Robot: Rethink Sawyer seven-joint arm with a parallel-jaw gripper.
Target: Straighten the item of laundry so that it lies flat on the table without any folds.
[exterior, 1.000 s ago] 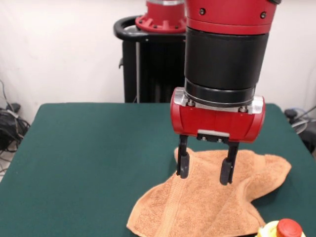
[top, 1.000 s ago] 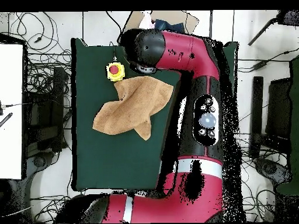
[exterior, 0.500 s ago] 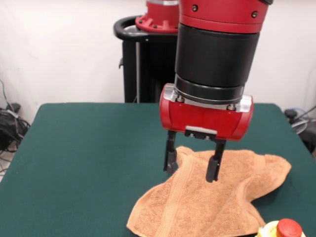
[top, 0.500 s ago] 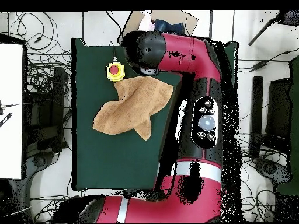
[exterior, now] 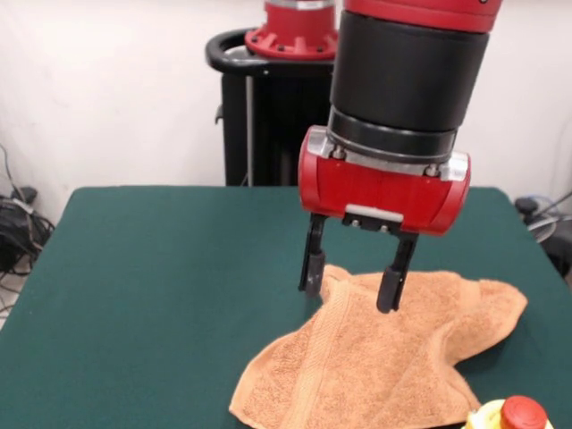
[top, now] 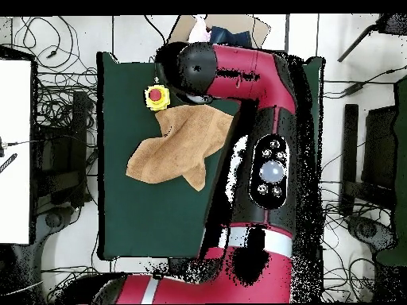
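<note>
Towel of light orange-tan terry cloth [exterior: 384,357], one only, crumpled on the dark green felt-covered table [exterior: 161,268], toward the front-view near right quarter. Far from flat: raised ridge running along the woven band, one lobe pushed out toward the right edge, another spread toward the near edge; lower edge cut off in the front view. In the overhead view, same towel [top: 179,147] seen as an irregular lobed patch close beside the button box.

Red and black gripper [exterior: 352,279], one, held high near the table's near edge, well short of the towel's far folded corner. Black fingers [exterior: 312,264] spread wide, holding nothing, tips well above the fold; no contact. Placement judged as too high and too far off for pinching that corner, so the fold can't yet be drawn outward.

Yellow box with red round button [exterior: 509,416], one, at the near right edge, just beside the towel; judged a snag risk for any pull toward it.
</note>
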